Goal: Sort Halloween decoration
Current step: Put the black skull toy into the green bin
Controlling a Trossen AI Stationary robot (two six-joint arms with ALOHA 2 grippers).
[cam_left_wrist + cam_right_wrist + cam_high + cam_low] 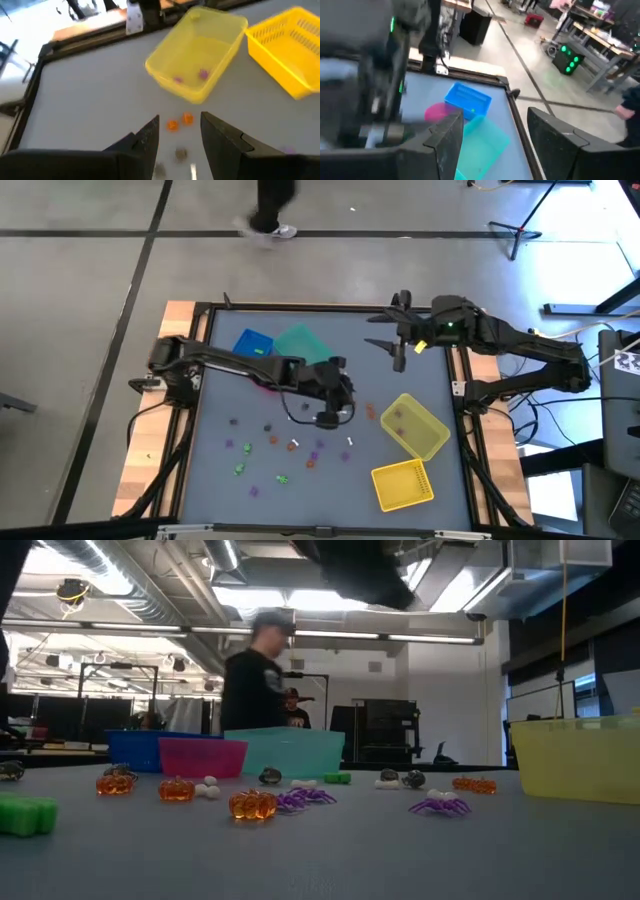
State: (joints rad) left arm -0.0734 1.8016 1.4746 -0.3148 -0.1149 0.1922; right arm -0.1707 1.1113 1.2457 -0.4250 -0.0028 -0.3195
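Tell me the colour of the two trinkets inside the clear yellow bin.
Purple trinkets, lying in the yellow bin; left wrist view shows them best.

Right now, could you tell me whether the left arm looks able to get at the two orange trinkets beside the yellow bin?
Probably yes: the left gripper is open, with the orange trinkets just ahead and nothing between.

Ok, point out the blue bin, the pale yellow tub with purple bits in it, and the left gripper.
blue bin [253,343], high view, its floor.
pale yellow tub [176,56], left wrist view, bare inner wall.
left gripper [180,131], left wrist view, midway between its open fingertips.
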